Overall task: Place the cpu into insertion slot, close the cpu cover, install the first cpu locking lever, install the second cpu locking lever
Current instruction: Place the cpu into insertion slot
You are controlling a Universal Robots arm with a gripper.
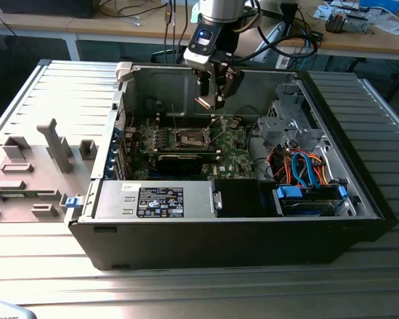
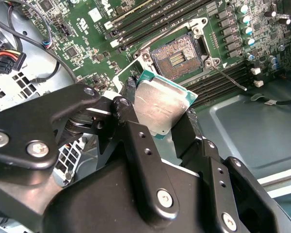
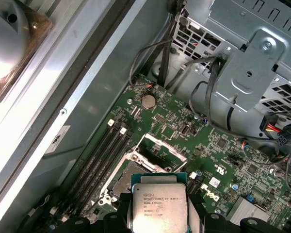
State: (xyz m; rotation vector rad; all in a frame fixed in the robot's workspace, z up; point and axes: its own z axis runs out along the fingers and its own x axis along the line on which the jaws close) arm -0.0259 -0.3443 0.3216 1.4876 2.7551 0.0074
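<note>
gripper (image 1: 209,100): clamped on cpu (image 2: 160,104)
insertion slot (image 2: 177,58): empty, at 7 o'clock of gripper, exterior view
done: nothing seated
left: all four steps

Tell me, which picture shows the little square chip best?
The second wrist view: the cpu shows nearly whole and close. The first wrist view crops part of it at the picture's edge; the exterior view shows it tiny.

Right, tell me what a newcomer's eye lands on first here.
The small silvery-topped square cpu, clamped in the black gripper, hangs above the green circuit board in both wrist views. The square insertion slot with its dark centre sits empty on that board. In the exterior view, the black computer case lies open on its side.
</note>
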